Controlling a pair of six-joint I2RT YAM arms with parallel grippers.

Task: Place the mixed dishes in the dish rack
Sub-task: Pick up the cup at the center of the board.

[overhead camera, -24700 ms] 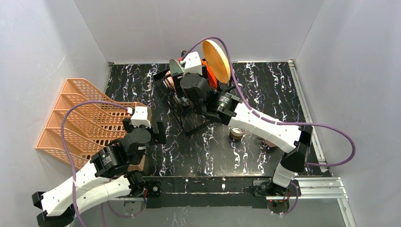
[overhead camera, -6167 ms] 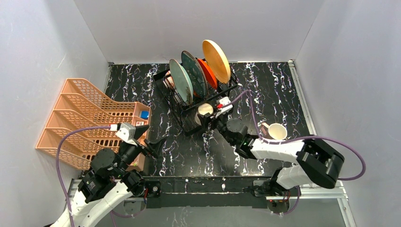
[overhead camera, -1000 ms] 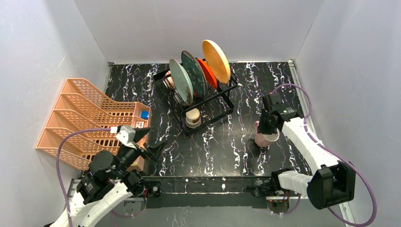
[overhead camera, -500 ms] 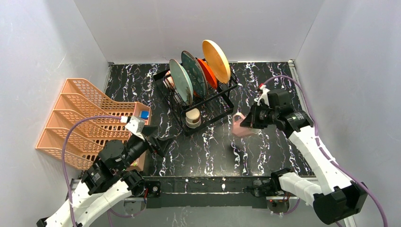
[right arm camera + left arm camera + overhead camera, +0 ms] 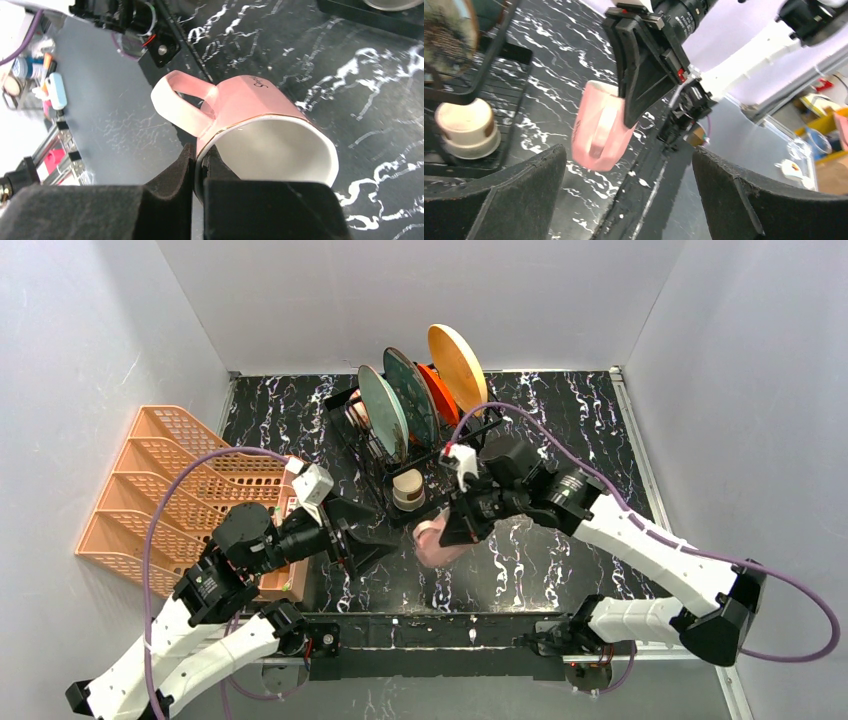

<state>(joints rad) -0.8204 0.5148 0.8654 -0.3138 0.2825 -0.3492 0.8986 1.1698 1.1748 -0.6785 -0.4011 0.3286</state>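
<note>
Pink mug (image 5: 437,540) hangs tilted in mid-air, pinched at its rim by the nearly closed right gripper (image 5: 458,522) — that arm stretched across toward the left. The left gripper (image 5: 372,536), wide open and empty, faces it from just beside; a handover seems in hand, needing those jaws centred round the body. Beyond stands the dish rack (image 5: 480,468), part-loaded.

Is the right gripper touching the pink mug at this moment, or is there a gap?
Touching. The right wrist view shows the right gripper with its jaws pinching the rim of the pink mug beside its handle, with no gap.
</note>
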